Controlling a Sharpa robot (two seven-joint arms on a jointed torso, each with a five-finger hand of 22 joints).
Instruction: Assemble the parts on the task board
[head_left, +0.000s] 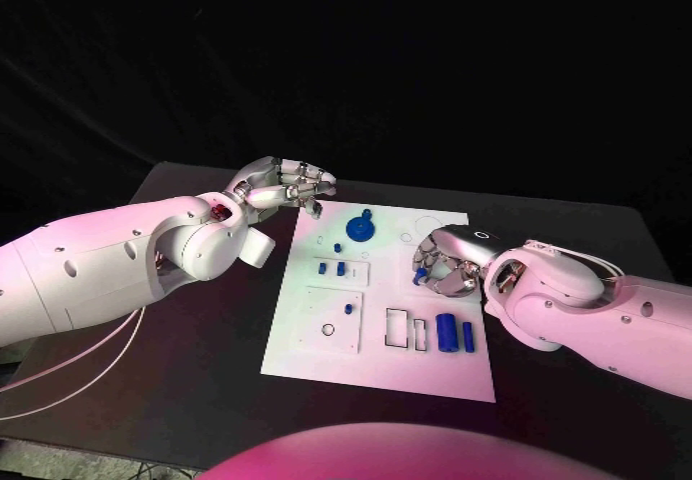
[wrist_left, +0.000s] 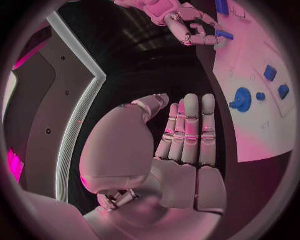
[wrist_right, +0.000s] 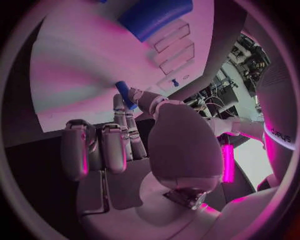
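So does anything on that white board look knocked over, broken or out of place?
Nothing stands out. The white task board lies flat on the black table, and the blue gear-shaped part and two blue cylinders sit tidily on it. The right hand holds a small blue peg in its fingers; the left hand holds nothing.

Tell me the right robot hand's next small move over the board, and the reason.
Probably lower the small blue part toward an open slot on the task board. The right robot hand pinches it above the board; the left robot hand is empty at the far edge.
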